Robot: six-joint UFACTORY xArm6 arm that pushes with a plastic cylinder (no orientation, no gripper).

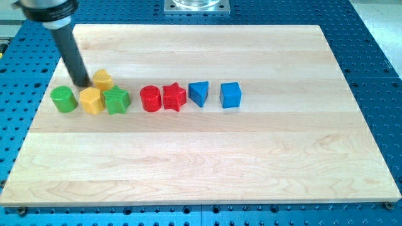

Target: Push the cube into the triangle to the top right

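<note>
Our tip [82,83] rests on the wooden board [264,157] at the far left, just beside the yellow block [103,79] at the back of the left cluster and just behind the gap between the green cylinder [63,100] and the yellow hexagonal block [92,100]. The rod carries no fingers at all, so nothing is held or clamped; it only pushes.

The blue cube [230,95] sits at the right end of the row, apart from the blue triangle [198,93] on its left. Between the triangle and our cluster lie the red star [174,97], the red cylinder [151,98] and the green star [117,100].

We judge the push not yet begun: the tip is well apart from the cube. To do it well, we should travel around the row, along its far side, without clipping the yellow blocks or the reds, and come in on the cube's right face. Contact should fall at the middle of that face, so the cube slides straight left into the triangle rather than turning. A slow, steady push suits, stopping once the two touch, lest the triangle be driven into the red star
</note>
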